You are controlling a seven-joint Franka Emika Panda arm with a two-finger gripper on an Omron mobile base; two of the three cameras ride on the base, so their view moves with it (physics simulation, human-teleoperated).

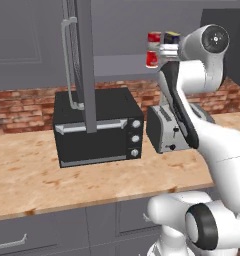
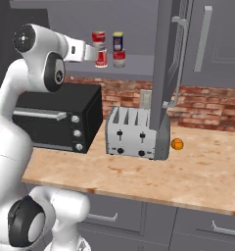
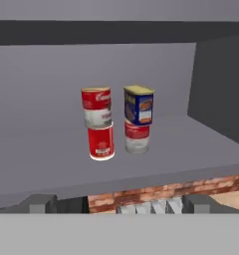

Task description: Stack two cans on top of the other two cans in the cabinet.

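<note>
Left base view: the pincer [image 1: 161, 50] is raised to shelf height at the cabinet [image 1: 117, 64], its tip just beside the stacked cans; the upper red can [image 1: 154, 37] and lower red can [image 1: 152, 59] sit right at its end, the dark-blue can [image 1: 172, 37] just behind, partly hidden by the wrist. Below the pincer on the bench [image 1: 67, 180] stand the black toaster oven [image 1: 97, 127] and the silver toaster [image 1: 164, 130]. The open cabinet door [image 1: 84, 65] hangs well to the side of the pincer. Right base view: the pincer [image 2: 92, 53] reaches toward the nearer stack, red can on red can; the dark-blue can sits on the second lower red can [image 2: 119, 59] a little past it. An orange ball [image 2: 176, 143] lies on the bench far below and away. Hand view: both stacks stand ahead of the pincer on the shelf, apart from it; the finger tips [image 3: 42, 203] sit spread wide at the bottom corners, nothing between them.
</note>
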